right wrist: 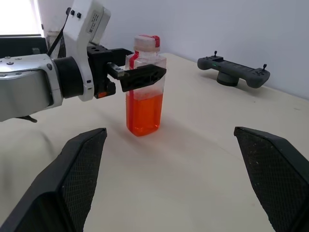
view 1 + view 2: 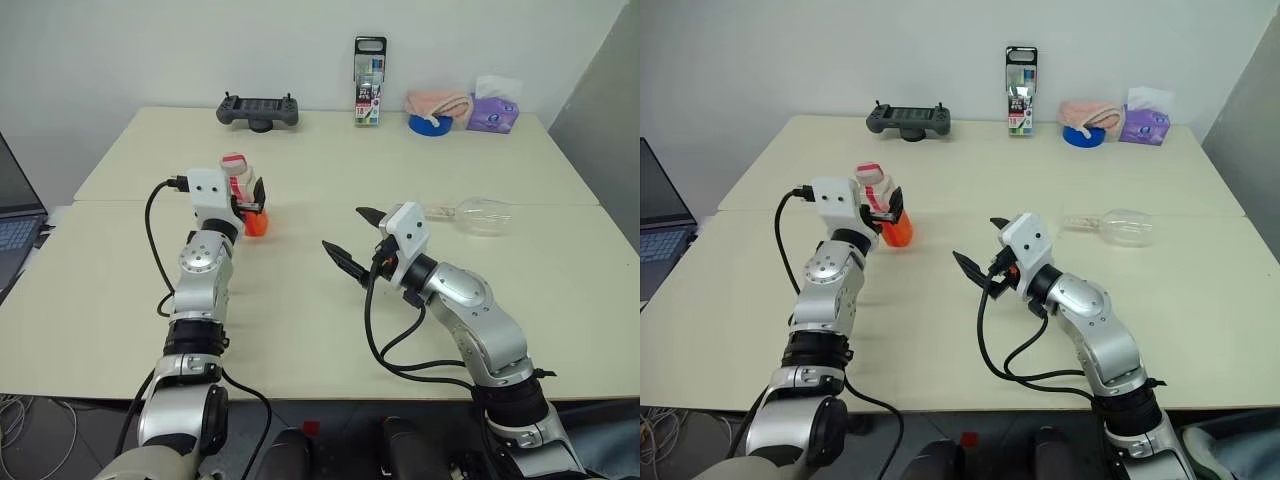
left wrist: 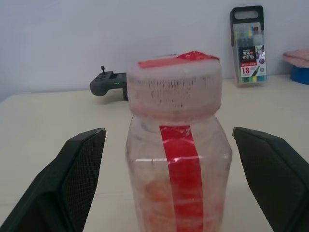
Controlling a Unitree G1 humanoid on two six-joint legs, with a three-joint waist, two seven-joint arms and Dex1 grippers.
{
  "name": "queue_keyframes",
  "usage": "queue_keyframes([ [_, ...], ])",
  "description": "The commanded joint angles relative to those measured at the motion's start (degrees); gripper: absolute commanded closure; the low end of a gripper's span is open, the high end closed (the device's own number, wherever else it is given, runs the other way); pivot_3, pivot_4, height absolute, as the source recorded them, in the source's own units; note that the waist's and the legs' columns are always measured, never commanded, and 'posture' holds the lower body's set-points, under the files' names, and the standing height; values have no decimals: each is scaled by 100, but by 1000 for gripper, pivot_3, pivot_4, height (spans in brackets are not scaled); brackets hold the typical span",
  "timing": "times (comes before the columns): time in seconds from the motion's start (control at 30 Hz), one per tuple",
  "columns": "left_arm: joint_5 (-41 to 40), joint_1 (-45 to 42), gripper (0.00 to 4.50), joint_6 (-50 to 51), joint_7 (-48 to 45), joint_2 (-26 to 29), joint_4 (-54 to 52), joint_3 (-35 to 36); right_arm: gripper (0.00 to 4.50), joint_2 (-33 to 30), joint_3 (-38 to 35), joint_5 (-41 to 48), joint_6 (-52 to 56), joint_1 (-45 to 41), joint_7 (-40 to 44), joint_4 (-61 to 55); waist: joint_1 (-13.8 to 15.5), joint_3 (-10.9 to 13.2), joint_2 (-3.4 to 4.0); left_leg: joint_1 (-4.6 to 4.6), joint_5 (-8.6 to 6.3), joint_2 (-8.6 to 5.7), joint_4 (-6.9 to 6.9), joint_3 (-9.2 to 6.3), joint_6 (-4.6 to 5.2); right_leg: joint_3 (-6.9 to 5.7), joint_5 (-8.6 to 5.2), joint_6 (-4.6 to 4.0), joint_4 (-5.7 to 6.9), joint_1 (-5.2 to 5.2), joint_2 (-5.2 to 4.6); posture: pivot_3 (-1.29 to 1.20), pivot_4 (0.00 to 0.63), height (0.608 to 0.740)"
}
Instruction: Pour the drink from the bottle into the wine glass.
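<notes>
The bottle [image 2: 240, 180] stands upright on the left half of the table, white-and-red cap on, red strip down its side. The orange-red drink [image 1: 143, 113] fills its lower part. My left gripper [image 2: 248, 192] is open, one black finger [image 3: 72, 179] on each side of the bottle's upper body, with a gap to the plastic. The wine glass [image 2: 482, 215] lies on its side to the right, stem pointing left. My right gripper [image 2: 343, 228] hovers open and empty over the table's middle, between bottle and glass, pointing toward the bottle.
Along the far edge lie a black game controller [image 2: 258, 110], a tall marker pack [image 2: 369, 82], a pink cloth [image 2: 438, 102] over a blue tape roll [image 2: 428, 124], and a purple tissue pack [image 2: 493, 113]. A laptop [image 2: 15, 225] sits off the table's left.
</notes>
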Motion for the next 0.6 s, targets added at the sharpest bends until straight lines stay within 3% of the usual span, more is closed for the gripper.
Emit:
queue_keyframes([
  [0.03, 41, -305, 15, -390, -150, 77, 398, -40, 0, 15, -33, -14, -123, -51, -52, -155, -1, 0, 0, 0, 0, 0, -1, 1, 0, 1, 0, 0, -1, 0, 0, 0, 150, 740],
  [0.2, 111, -464, 15, -790, -196, 85, 830, -62, 0, -24, -31, -38, -81, 26, -96, -240, -1, 0, 0, -1, 0, 1, -2, 0, 0, 1, 4, -7, 1, -4, 0, 0, 150, 740],
  [0.3, 161, -474, 614, -937, -184, 90, 912, -76, 0, -25, -39, -29, -50, 110, -142, -319, 0, 0, 0, -1, 0, 1, -2, -1, 0, 0, 4, -7, 1, -4, 0, 0, 150, 740],
  [0.5, 173, -659, 2548, -1165, -237, 212, 1267, -23, 0, -82, -158, -26, -92, -33, -189, -262, -1, 0, 0, -1, 0, 0, 0, 0, 0, 1, 3, -2, 3, -4, -1, 0, 150, 740],
  [0.6, -14, -843, 2709, -1172, -593, 278, 1306, 20, 0, -266, -477, 156, 159, -268, -156, -394, -3, 1, -1, -2, 0, 0, 0, 1, 0, 0, 3, -2, 4, -5, 0, 0, 150, 740],
])
